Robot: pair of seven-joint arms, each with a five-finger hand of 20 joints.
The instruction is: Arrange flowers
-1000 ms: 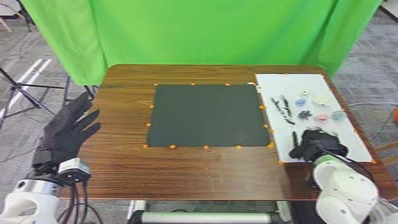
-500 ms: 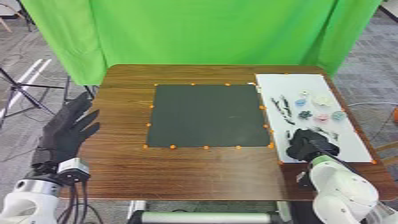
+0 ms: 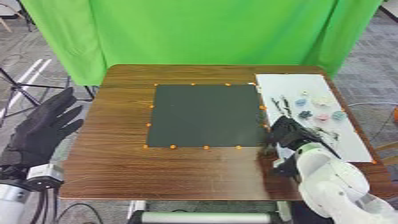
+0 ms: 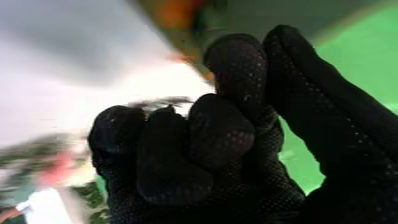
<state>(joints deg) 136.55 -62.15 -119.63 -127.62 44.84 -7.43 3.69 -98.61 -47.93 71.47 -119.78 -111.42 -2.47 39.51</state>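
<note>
Right hand (image 3: pixel 286 131): fingers (image 4: pixel 169 165) curled, thumb (image 4: pixel 306 95) against neighboring fingertip; can't tell whether stem is pinched. Hand has shifted left since earlier frame, now over white sheet's (image 3: pixel 293 82) inner edge, beside dark mat (image 3: pixel 206 115). Small blossoms (image 3: pixel 322 101) and dark stems (image 3: pixel 286 106) lie on sheet. Left hand (image 3: pixel 40 131) open, farther outward than before, beside table (image 3: pixel 169 172).
</note>
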